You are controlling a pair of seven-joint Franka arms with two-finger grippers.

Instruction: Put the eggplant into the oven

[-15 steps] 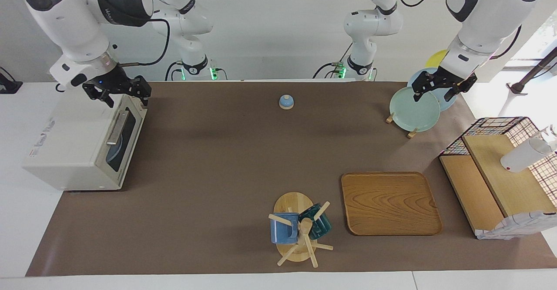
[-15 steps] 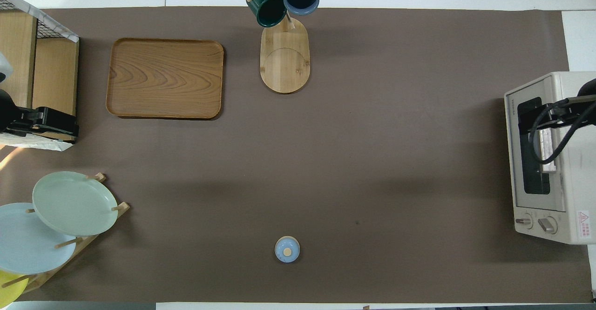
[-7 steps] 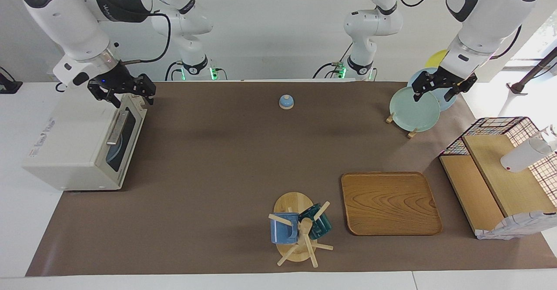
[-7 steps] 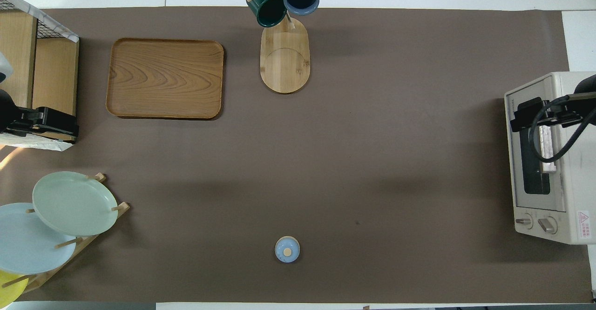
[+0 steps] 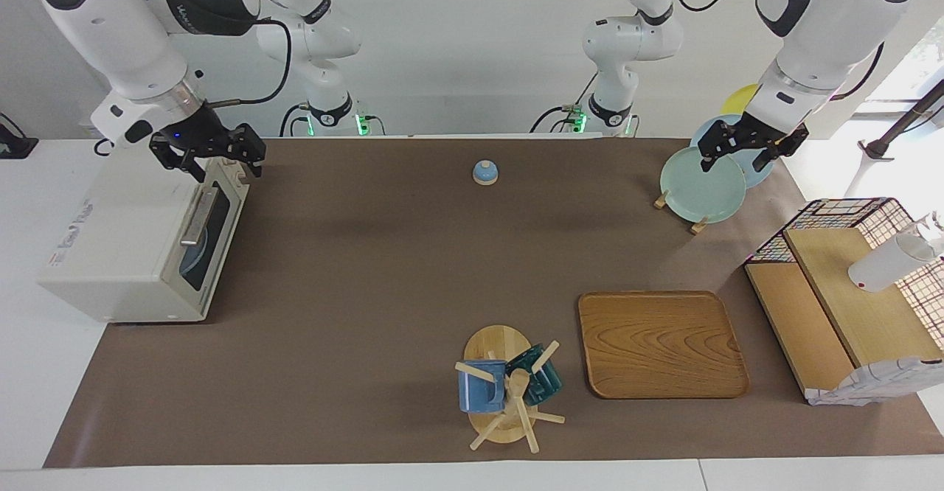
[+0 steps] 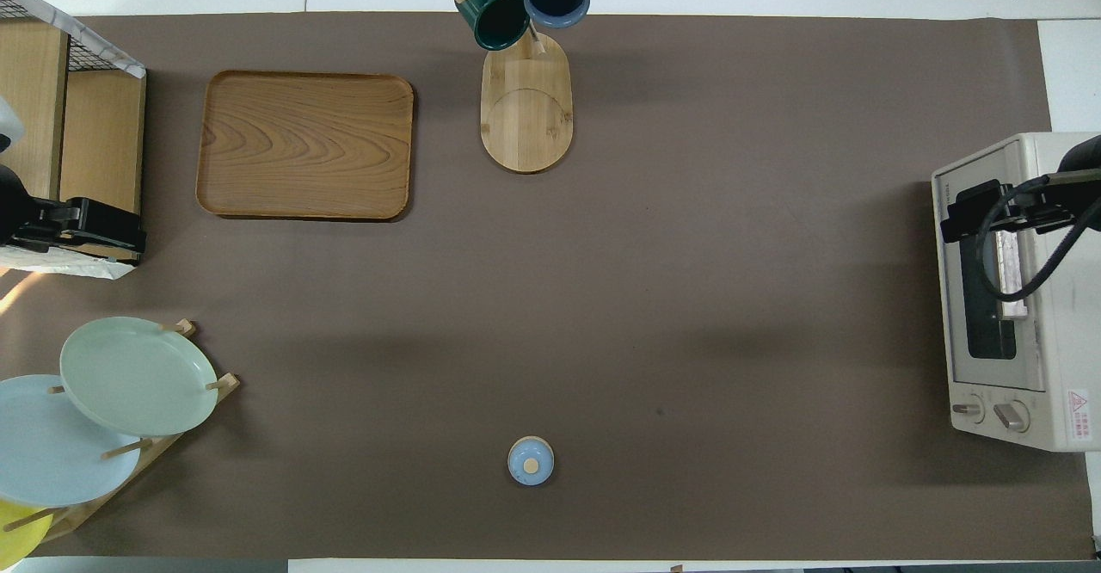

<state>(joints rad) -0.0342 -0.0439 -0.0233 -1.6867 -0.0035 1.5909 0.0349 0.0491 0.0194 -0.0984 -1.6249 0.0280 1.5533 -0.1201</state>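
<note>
The off-white oven (image 5: 118,240) stands at the right arm's end of the table, and it also shows in the overhead view (image 6: 1032,418). Its dark glass door (image 5: 198,244) is shut, handle up. The eggplant is not in view. My right gripper (image 5: 220,168) hangs open and empty just over the oven's upper front edge, toward the end farther from the robots; it also shows in the overhead view (image 6: 963,216). My left gripper (image 5: 734,158) waits open and empty by the wooden shelf's end, near the plate rack, also seen in the overhead view (image 6: 116,233).
A rack with a green plate (image 5: 700,185) and other plates stands at the left arm's end. A wooden tray (image 5: 660,343), a mug stand (image 5: 505,388), a small blue lid (image 5: 484,172) and a wire-sided wooden shelf (image 5: 848,314) are on the brown mat.
My right gripper has stayed almost still over the oven. The left arm has not moved.
</note>
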